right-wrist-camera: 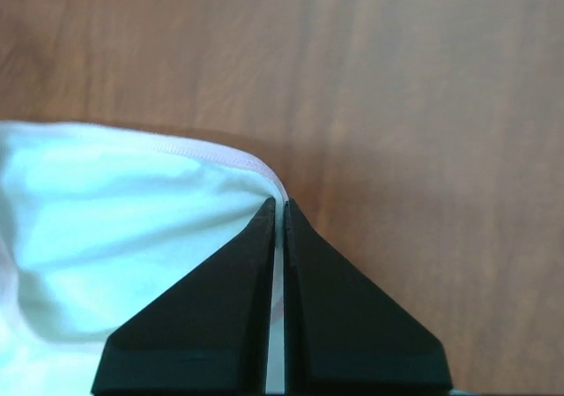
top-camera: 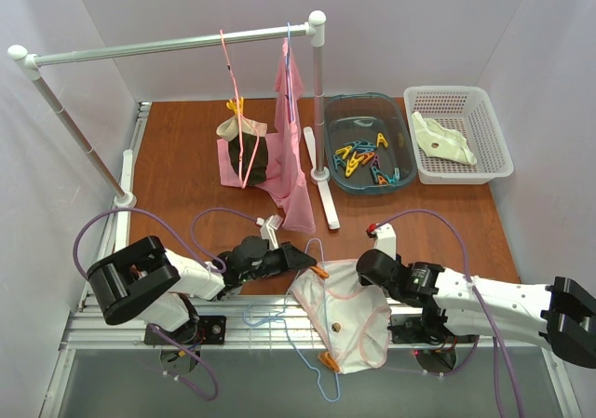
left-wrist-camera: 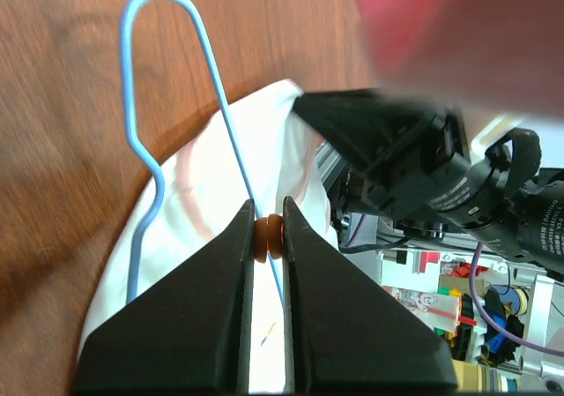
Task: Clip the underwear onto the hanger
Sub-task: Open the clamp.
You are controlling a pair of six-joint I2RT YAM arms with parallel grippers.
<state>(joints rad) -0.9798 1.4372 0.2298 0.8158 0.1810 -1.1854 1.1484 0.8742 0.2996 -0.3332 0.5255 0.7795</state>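
1. Pinching an orange clip (left-wrist-camera: 268, 237) between closed fingers, the left gripper (left-wrist-camera: 267, 220) sits at the far-left corner of the underwear (top-camera: 345, 320), where the wire of the hanger (left-wrist-camera: 227, 118) crosses the fabric.
2. The right gripper (right-wrist-camera: 278, 209) is closed on the pink hem at the far-right corner.
3. The underwear lies at the near edge of the table (top-camera: 186, 157), between both grippers. The hanger's hook points left, so the left arm is nearer to it.

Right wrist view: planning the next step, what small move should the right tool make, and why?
Probably pull the right tool away from the left tool, tautening the pale pinkish-white fabric underwear: it is shut on its hem, while the left pinches an orange clip at the thin light-blue wire hanger.
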